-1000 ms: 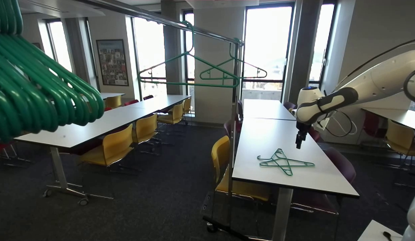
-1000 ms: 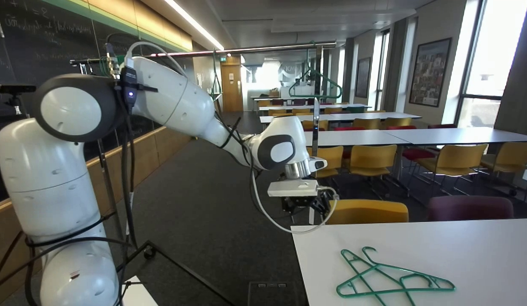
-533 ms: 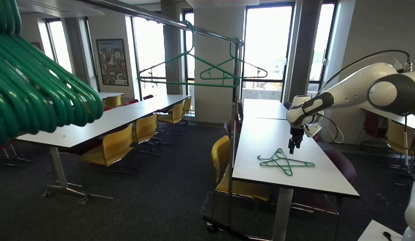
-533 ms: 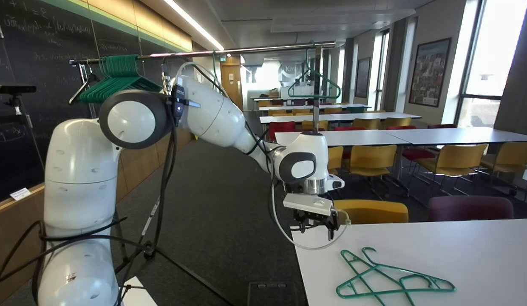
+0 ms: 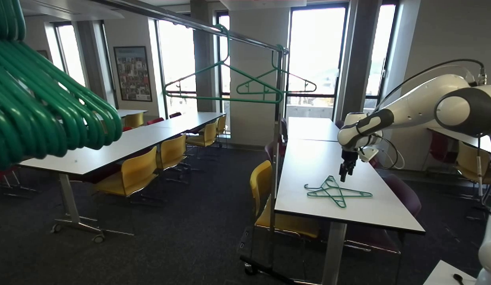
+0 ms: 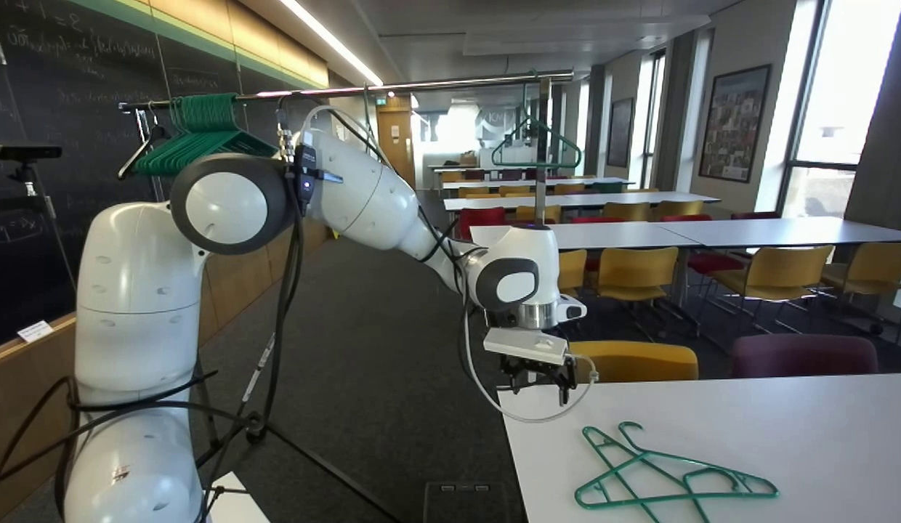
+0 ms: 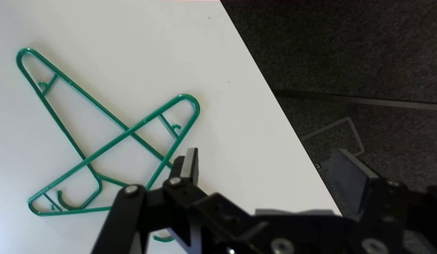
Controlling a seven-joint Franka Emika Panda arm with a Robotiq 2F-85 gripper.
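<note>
Wrist view: I have my tool (image 7: 266, 158) spread wide and unclenched above the white counter (image 7: 236, 137); near the tool, two green hangers (image 7: 129, 131) lie flat on that counter, crossing each other.

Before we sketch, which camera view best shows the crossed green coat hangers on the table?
The wrist view: the coat hangers appear largest, from above, though the claw hides part. Both exterior views show them smaller and slantwise; in an exterior view the bottom edge crops the pair.
</note>
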